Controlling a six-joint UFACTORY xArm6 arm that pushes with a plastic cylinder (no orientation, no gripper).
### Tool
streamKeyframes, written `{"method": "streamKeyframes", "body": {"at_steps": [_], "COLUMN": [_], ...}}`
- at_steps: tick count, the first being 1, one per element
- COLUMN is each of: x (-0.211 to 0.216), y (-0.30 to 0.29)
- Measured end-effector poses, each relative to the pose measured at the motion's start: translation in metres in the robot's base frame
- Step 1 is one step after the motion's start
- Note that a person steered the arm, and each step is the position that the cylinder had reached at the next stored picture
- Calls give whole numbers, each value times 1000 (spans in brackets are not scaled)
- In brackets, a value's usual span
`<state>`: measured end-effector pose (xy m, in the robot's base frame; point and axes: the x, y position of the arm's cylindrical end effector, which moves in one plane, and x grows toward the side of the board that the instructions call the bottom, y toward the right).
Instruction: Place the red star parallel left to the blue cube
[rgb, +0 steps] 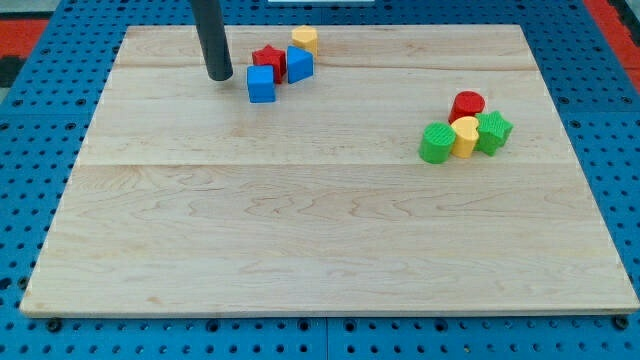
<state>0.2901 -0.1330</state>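
The red star (268, 60) lies near the view's top, left of centre. The blue cube (261, 84) sits just below it and touches it. A second blue block (299, 64) touches the star's right side. A yellow block (305, 40) sits above that one. My tip (220, 76) rests on the board left of the blue cube, a small gap away, and below-left of the red star.
At the view's right is a cluster: a red cylinder (467, 104), a green block (436, 143), a yellow heart-shaped block (465, 136) and a green star-like block (493, 131). The wooden board (320, 250) lies on a blue pegboard.
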Motion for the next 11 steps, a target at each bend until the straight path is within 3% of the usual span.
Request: {"method": "streamKeyframes", "body": {"at_steps": [1, 2, 4, 5, 7, 9, 10, 11], "x": [4, 46, 65, 71, 71, 81, 14, -24], "y": [18, 95, 219, 219, 98, 13, -26, -29]}}
